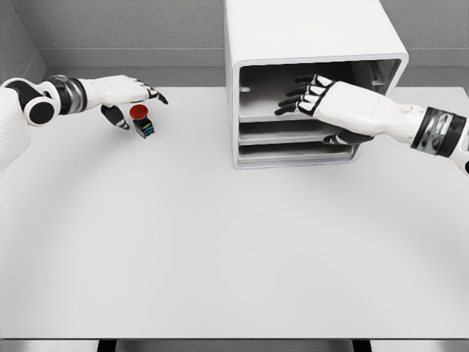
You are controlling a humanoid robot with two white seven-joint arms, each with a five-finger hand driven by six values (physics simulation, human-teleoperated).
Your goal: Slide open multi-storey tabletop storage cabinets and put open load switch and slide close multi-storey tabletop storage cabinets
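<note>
A small load switch with a red round button on a black block (142, 122) stands on the pale grey tabletop (220, 249) in the upper left of the frame. The left white robot hand (130, 99) hovers just over it, fingers loosely spread, holding nothing. At upper centre-right stands a white multi-storey storage cabinet (308, 44). The right hand (311, 95) reaches into its open top level, fingers extended.

Left hand (124, 99) open, reaching; right hand (322, 99) extended, fingers spread.
</note>
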